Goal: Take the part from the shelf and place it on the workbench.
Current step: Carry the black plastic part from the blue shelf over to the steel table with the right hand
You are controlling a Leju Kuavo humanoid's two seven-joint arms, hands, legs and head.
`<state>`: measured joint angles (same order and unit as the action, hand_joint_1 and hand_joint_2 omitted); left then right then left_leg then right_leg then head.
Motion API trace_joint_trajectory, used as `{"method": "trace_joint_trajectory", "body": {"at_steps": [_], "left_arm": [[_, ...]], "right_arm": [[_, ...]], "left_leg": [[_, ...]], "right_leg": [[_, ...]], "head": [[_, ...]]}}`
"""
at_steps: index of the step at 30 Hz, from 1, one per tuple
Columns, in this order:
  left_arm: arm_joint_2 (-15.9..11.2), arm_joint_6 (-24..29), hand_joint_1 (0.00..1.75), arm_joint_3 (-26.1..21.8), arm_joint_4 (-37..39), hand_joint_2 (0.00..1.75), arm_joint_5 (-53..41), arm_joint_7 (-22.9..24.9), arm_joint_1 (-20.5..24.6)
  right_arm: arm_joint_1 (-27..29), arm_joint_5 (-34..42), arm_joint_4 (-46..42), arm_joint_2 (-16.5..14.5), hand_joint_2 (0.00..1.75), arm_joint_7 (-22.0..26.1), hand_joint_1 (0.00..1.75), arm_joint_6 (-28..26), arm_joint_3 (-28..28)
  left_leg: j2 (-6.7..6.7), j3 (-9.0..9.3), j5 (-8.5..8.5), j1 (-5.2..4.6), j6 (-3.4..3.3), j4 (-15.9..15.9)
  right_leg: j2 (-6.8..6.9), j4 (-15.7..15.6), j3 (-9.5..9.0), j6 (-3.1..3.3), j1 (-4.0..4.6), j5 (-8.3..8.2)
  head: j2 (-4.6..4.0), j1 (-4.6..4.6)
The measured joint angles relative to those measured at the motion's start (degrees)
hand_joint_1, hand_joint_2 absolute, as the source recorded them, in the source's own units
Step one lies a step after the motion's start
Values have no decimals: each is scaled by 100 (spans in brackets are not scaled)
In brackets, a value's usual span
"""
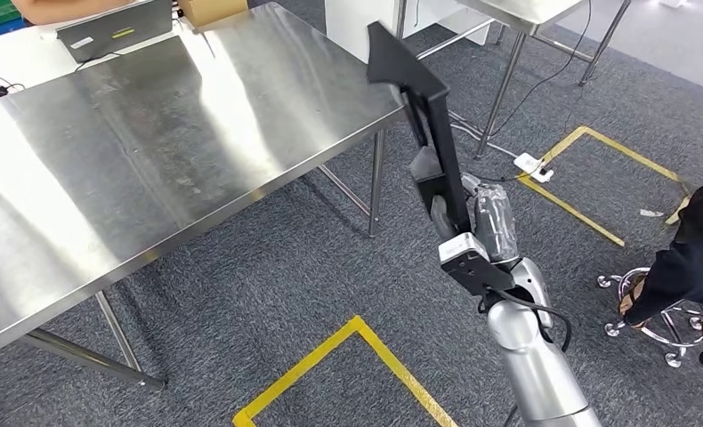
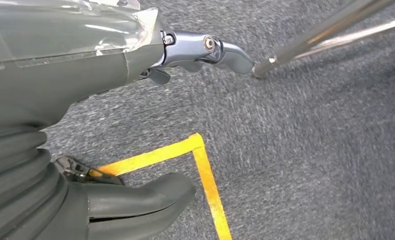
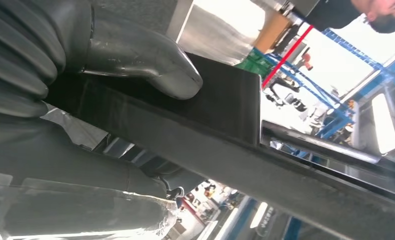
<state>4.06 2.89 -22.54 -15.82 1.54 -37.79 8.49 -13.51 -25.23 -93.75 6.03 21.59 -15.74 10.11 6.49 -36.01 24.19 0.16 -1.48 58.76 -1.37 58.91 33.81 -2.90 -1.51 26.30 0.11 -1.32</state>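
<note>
In the head view my right hand [image 1: 474, 216] grips the lower end of a long black part [image 1: 416, 82], which stands up at a slant beside the right corner of the steel workbench [image 1: 152, 151]. The part's flat plate end is well above the height of the tabletop, off to the workbench's right. Seen from the right wrist, the thumb [image 3: 150, 65] presses on the black part [image 3: 225, 110], and the part hides the other fingers. My left hand [image 2: 85, 65] hangs over grey carpet with its thumb [image 2: 135, 202] and fingers [image 2: 205, 50] apart, holding nothing.
A grey device [image 1: 112, 31] and a cardboard box [image 1: 210, 11] sit at the workbench's far edge. A second steel table [image 1: 526, 13] stands behind. Yellow tape [image 1: 357, 329] marks the carpet. A power strip [image 1: 530, 165] lies on the floor. A person [image 1: 695, 258] sits on a stool [image 1: 659, 325] at right.
</note>
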Motion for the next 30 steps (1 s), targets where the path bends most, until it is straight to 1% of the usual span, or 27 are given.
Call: {"method": "trace_joint_trajectory", "body": {"at_steps": [1,2,3,5,6,7,8,9,10,12,13,14,16,17,18,19,20,21,22,23,24,25,26,27,28,29,30], "left_arm": [[-5,0,0,-4,1,175,0,-2,-15],[-7,-2,0,-7,1,175,-1,-4,-27],[-10,-6,0,-8,1,175,-1,-7,-30],[-14,-22,0,-12,0,175,-1,-10,-24],[-15,-30,0,-16,0,175,-1,-11,-23],[-15,-36,0,-22,1,175,0,-11,-25],[-15,-38,0,-31,1,175,1,-11,-29],[-16,-39,0,-43,1,175,2,-12,-32],[-20,-39,0,-61,1,175,4,-16,-33],[-34,-38,0,-96,-1,175,11,-25,-27],[-43,-38,0,-114,-2,175,15,-31,-22],[-51,-38,0,-128,-2,175,18,-34,-18],[-67,-36,0,-153,-3,175,20,-39,-15],[-67,-33,0,-162,-3,175,20,-39,-16],[-66,-29,0,-168,-3,175,20,-38,-10],[-63,-23,0,-172,-3,175,19,-34,4],[-59,-19,0,-175,-3,175,17,-28,20],[-61,-14,0,-178,-3,175,13,-20,34],[-61,-7,0,-181,-3,175,8,-10,41],[-60,-3,0,-184,-2,175,4,-2,41],[-59,1,0,-186,-2,175,2,5,40],[-59,7,0,-191,-1,175,2,11,39],[-61,10,0,-202,-1,175,2,13,40],[-66,14,0,-219,-1,175,2,15,43],[-73,19,0,-237,-1,175,3,15,44],[-84,21,0,-257,0,175,4,14,42],[-96,21,0,-271,1,175,5,10,36]], "right_arm": [[2,2,-9,9,175,-5,175,1,-12],[2,7,-21,13,175,-7,175,5,-21],[3,21,-40,19,175,-6,175,14,-31],[7,63,-76,33,175,-3,175,46,-63],[9,84,-88,40,175,0,175,65,-82],[10,99,-92,47,175,1,175,86,-97],[7,111,-93,51,175,2,175,109,-108],[0,121,-93,52,175,2,175,129,-113],[-14,132,-93,52,175,3,175,145,-113],[-75,151,-92,51,175,4,175,163,-111],[-121,156,-89,51,175,5,175,167,-110],[-169,158,-83,49,175,5,175,171,-109],[-258,158,-69,37,175,7,175,175,-106],[-297,160,-60,32,175,6,175,175,-105],[-337,163,-51,27,175,5,175,175,-103],[-374,169,-39,27,175,5,175,175,-102],[-406,175,-20,31,175,12,175,172,-103],[-428,180,1,32,175,33,175,166,-103],[-443,186,25,36,175,61,175,158,-104],[-457,191,51,38,175,89,175,151,-104],[-479,199,77,37,175,110,175,148,-102],[-518,209,103,37,175,118,175,146,-100],[-573,220,131,36,175,121,175,146,-96],[-636,240,162,34,175,127,175,145,-91],[-694,262,192,33,175,137,175,144,-85],[-736,292,227,32,175,161,175,141,-80],[-764,326,269,30,175,198,175,134,-74]], "left_leg": [[1,-9,3,10,21,2],[-75,-26,33,13,44,42],[-208,-85,121,16,71,176],[-513,-373,441,26,124,776],[-589,-569,607,38,144,1158],[-616,-724,702,47,154,1451],[-626,-793,696,52,156,1568],[-637,-745,586,53,147,1458],[-667,-587,410,49,126,1153],[-877,-183,126,5,52,389],[-958,-60,70,-26,16,152],[-1003,-13,69,-58,-13,43],[-888,-11,58,-79,-67,10],[-827,14,34,-69,-97,-28],[-771,41,7,-50,-130,-67],[-714,67,-20,-29,-159,-102],[-664,74,-31,-19,-174,-115],[-609,71,-36,-14,-185,-116],[-552,69,-36,-13,-189,-115],[-500,68,-34,-13,-189,-112],[-451,69,-31,-10,-184,-107],[-411,70,-23,-5,-172,-97],[-378,70,-9,-1,-152,-80],[-352,60,12,-9,-121,-50],[-335,46,30,-19,-91,-24],[-326,30,46,-31,-70,-2],[-322,17,49,-44,-85,12]], "right_leg": [[31,0,-3,36,-11,-8],[61,-4,-12,69,-20,-12],[96,-12,-21,113,-27,-14],[177,-18,-32,185,-12,-3],[227,-18,-33,213,2,4],[279,-17,-33,224,13,10],[333,-16,-34,231,22,16],[385,-16,-40,237,28,21],[435,-16,-50,236,34,28],[529,-18,-75,221,62,47],[571,-19,-83,203,75,58],[618,-23,-91,182,85,68],[705,-44,-122,123,93,84],[681,-27,-123,94,90,106],[597,59,-93,81,90,162],[470,264,-2,84,88,267],[337,579,154,102,72,407],[250,968,347,120,68,558],[206,1316,533,120,63,664],[189,1509,653,97,58,690],[183,1489,674,51,50,621],[182,1238,582,-8,35,468],[176,842,417,-70,12,279],[159,458,244,-104,2,132],[141,174,115,-103,-5,34],[123,18,41,-79,-11,-7],[110,-18,21,-42,-5,-5]], "head": [[0,1],[0,5],[0,17],[0,41],[0,49],[0,49],[0,50],[0,50],[0,50],[0,46],[0,46],[0,44],[0,45],[0,39],[0,38],[0,26],[0,16],[0,11],[0,2],[0,2],[0,1],[0,2],[0,1],[0,2],[0,4],[0,7],[0,9]]}}
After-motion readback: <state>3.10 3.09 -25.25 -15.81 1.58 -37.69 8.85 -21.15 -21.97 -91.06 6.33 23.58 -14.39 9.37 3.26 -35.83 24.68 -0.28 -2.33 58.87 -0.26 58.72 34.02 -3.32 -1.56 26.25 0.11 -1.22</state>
